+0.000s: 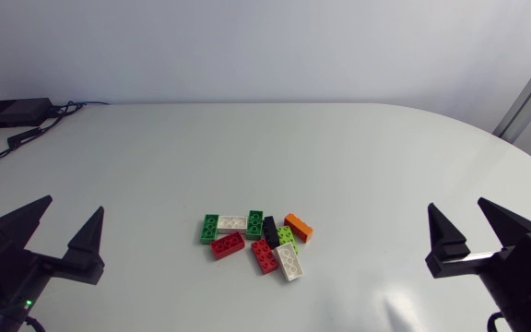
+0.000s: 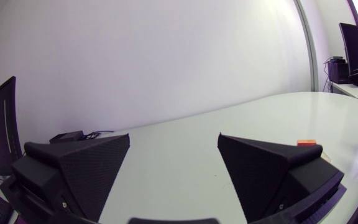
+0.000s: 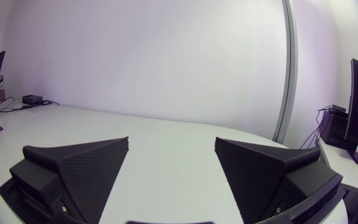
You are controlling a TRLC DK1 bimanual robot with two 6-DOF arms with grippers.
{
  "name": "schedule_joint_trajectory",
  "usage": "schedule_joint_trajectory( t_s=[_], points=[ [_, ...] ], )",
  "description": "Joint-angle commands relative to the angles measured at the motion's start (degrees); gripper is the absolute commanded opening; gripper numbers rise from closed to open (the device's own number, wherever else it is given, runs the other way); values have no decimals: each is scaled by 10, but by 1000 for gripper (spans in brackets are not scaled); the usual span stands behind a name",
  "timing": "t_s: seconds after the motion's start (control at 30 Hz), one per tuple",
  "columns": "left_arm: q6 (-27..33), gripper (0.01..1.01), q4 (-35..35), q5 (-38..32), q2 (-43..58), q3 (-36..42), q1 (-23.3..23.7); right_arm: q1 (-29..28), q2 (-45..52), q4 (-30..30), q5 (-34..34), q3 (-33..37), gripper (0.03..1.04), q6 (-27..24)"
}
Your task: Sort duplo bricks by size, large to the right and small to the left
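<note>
Fingers of the left gripper [image 1: 72,206] are held wide apart, and nothing is gripped or touched; the right gripper [image 1: 457,204] is spread just as wide and likewise bare. Nine bricks [image 1: 264,256] are counted in one loose cluster on the table [image 1: 247,148], between the two grippers (well apart from both): two red, two white, two dark green, one lime, one black, one orange.
</note>
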Motion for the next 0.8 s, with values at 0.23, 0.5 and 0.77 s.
schedule_joint_trajectory(
  t_s=[0.23,0.5,0.77],
  points=[
    [5,985,9,-5,-9,-13,0,-9,-4,-11,2,-22,1002,4],
    [2,985,9,-5,-10,-13,15,-12,-4,-10,2,-22,1002,4],
    [0,985,9,-5,-10,-13,-3,-13,-4,-9,1,-22,1002,4]
  ],
)
